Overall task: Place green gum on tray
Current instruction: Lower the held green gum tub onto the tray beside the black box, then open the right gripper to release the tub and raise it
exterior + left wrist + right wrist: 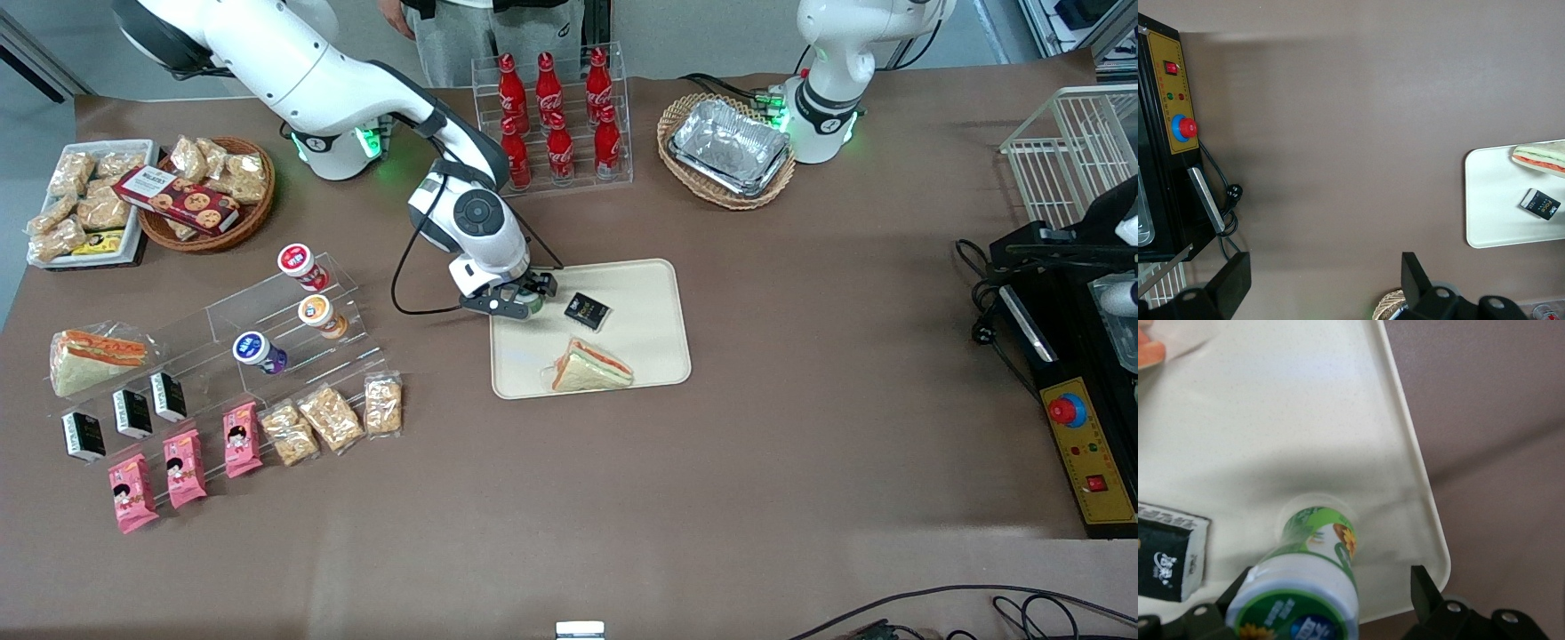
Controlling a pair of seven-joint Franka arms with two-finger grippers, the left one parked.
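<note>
Green gum canister (1313,550), small cyl. w/ green body and round white lid ringed green, sits closest to the wrist cam, lid up. Its base rests on the large flat cream rectangular tray (1271,420), near a rounded corner: in the front view the gum (534,305) is at the tray's (645,289) far corner, toward the working arm's end of the table.

Right arm's gripper (1328,579) hangs low over that corner, w/ fingers apart, one each side of the canister. One finger (1423,583) stands clear of the gum w/ tray showing between. The other is by the lid; can't tell if it touches. From the front the gripper (520,302) covers most of the canister.

Also on the tray:
- Small black flat packet w/ white print (587,310), just beside the gum, not touching it.
- Triangular wrapped sandwich w/ orange and green filling (591,367), at the near edge, apart from both.

Clear acrylic stepped rack (267,311) toward the working arm's end holds red (300,263), orange (319,314) and purple (257,351) canisters.
</note>
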